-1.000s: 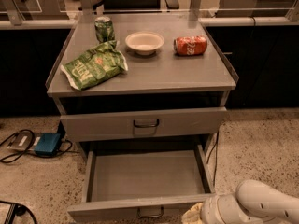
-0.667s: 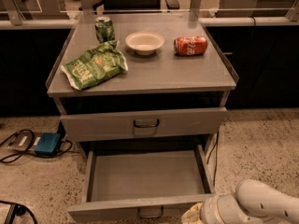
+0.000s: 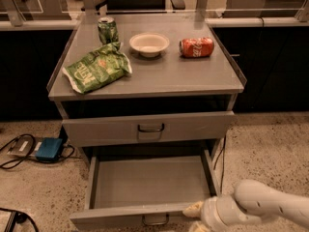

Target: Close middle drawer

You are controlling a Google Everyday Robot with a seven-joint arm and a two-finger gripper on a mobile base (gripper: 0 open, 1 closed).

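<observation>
Grey metal middle drawer point(image 3: 145, 180), wide w/ a deep flat tray and a low narrow front panel, stands pulled well out at the bottom of the grey metal bench point(image 3: 193, 79). Its tray is bare. Its small dark loop handle point(image 3: 155, 220) sits at the panel's centre, near the lower frame edge. The robot's cream-tipped end effector point(image 3: 194, 210) is at the right part of that panel, at its top edge. Touching or just beside can't be told, but it's parted wide. The white arm point(image 3: 270, 208) comes in from lower right.

Step in hand, prob.: shove the panel straight back under the bench. Contact is off-centre to the right, so a one-sided push could skew the tray and bind it on the side rails. Shifting toward the handle should give an even run. It's best kept on the panel's face, not hooked over the lip, or it risks getting trapped under the taller-fronted grey drawer point(image 3: 183, 127) above, which looks shut.

Edges & room:
- Right of the drawer is open speckled floor point(image 3: 270, 149), enough for the arm to follow in.
- A thin dark cable point(image 3: 222, 158) hangs by the bench's right side, near the drawer wall. It's a possible snag.
- The blue box point(image 3: 49, 149) w/ cords on the floor at left is well apart.
- On top are a green can point(image 3: 107, 29), white bowl point(image 3: 149, 43), green crisp bag point(image 3: 96, 69) and a red can point(image 3: 197, 47) on its side. None is in the path, but a hard slam might set the red can rolling, so the last bit wants easing.
</observation>
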